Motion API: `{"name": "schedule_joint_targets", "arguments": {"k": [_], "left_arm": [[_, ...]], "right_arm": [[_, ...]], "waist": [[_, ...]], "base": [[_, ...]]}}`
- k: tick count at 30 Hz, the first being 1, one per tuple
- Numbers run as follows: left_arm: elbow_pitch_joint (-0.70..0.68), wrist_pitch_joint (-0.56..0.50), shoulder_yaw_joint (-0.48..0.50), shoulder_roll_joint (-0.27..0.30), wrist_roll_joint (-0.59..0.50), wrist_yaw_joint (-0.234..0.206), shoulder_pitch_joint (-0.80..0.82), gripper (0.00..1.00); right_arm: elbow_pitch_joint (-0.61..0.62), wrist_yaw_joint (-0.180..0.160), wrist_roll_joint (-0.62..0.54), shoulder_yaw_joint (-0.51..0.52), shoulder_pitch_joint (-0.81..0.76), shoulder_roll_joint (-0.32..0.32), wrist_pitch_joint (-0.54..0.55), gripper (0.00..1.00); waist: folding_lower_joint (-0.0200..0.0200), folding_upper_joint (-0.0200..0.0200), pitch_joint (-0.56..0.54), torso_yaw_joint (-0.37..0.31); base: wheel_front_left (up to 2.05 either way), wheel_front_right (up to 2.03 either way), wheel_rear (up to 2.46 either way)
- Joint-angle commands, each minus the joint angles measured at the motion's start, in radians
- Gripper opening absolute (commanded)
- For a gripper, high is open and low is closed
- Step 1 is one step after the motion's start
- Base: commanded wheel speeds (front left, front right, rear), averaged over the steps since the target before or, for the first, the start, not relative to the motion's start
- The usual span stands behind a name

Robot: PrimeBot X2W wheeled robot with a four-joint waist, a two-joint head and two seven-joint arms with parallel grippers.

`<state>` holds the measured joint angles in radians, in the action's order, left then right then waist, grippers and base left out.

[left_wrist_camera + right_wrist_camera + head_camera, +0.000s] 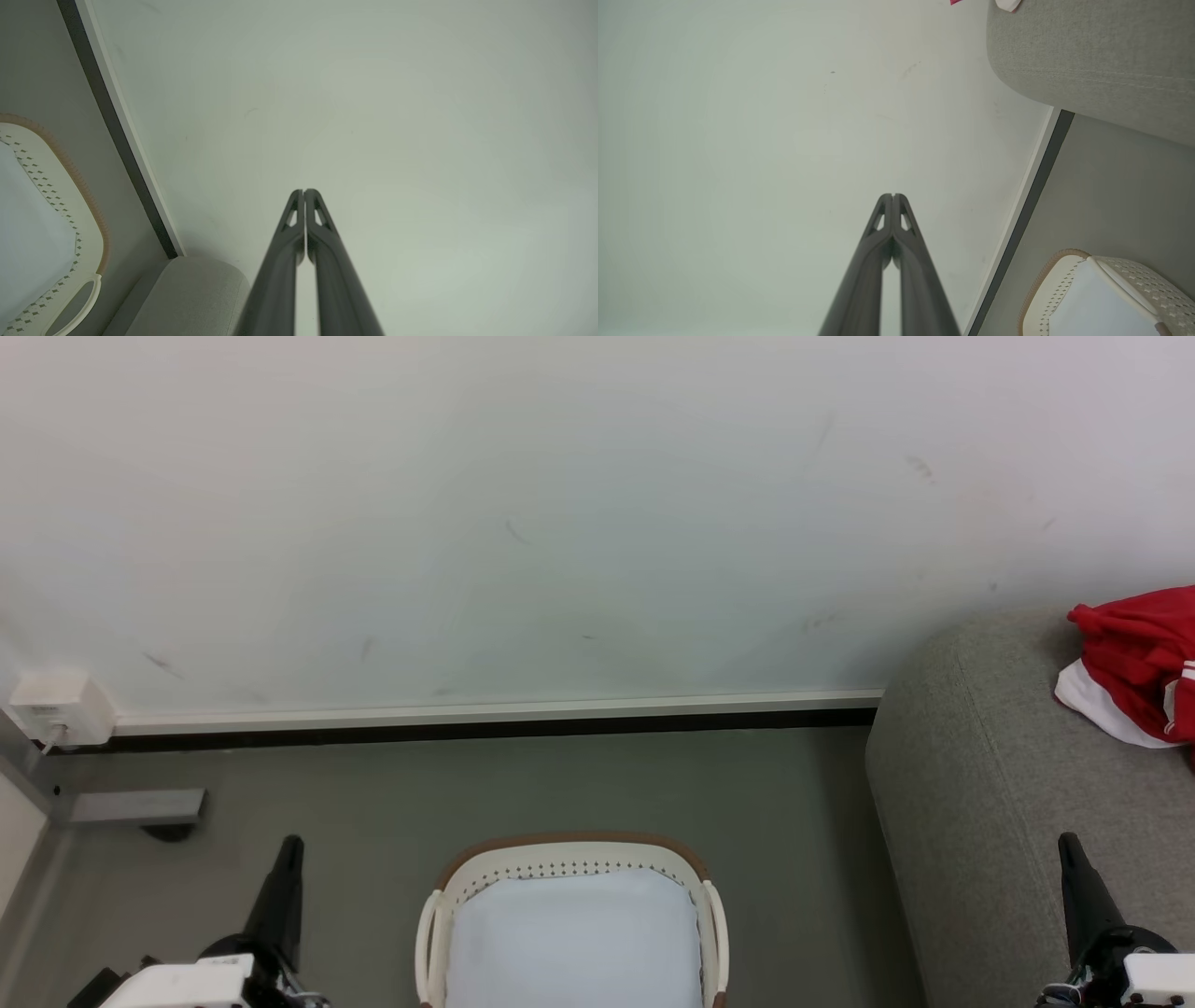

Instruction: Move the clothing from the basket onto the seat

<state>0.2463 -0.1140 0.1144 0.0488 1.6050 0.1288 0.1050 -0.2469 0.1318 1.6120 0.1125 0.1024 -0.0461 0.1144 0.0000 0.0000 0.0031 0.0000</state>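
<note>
I see the clothing (1134,663) bunched on the seat (980,803), far right, close to the wall (560,523). The basket (569,847) sits on the floor (373,784) near centre, left of the seat and apart from it, pale lining (574,933) inside. The left gripper (303,192) and right gripper (893,196) flank the basket, each pressed together tip to tip, pointing at the wall.

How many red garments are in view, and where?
1: a red-and-white bundle on the seat, at the head view's right edge, partly cropped; it may hide more garments. Inside the basket, just pale lining is visible.
</note>
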Motion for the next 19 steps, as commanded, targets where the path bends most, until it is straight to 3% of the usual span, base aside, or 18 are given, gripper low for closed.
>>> {"name": "schedule_joint_targets", "arguments": {"k": [1, 19], "left_arm": [[-0.003, -0.004, 0.002, 0.002, 0.014, 0.004, 0.008, 0.0], [-0.003, -0.004, 0.002, 0.002, 0.014, 0.004, 0.008, 0.0]], "right_arm": [[0.005, -0.002, 0.002, 0.004, 0.013, -0.008, 0.003, 0.0], [0.004, -0.002, 0.002, 0.004, 0.013, -0.008, 0.003, 0.0]], "waist": [[0.0, 0.0, 0.0, 0.0], [0.0, 0.0, 0.0, 0.0]], "base": [[0.0, 0.0, 0.0], [0.0, 0.0, 0.0]]}}
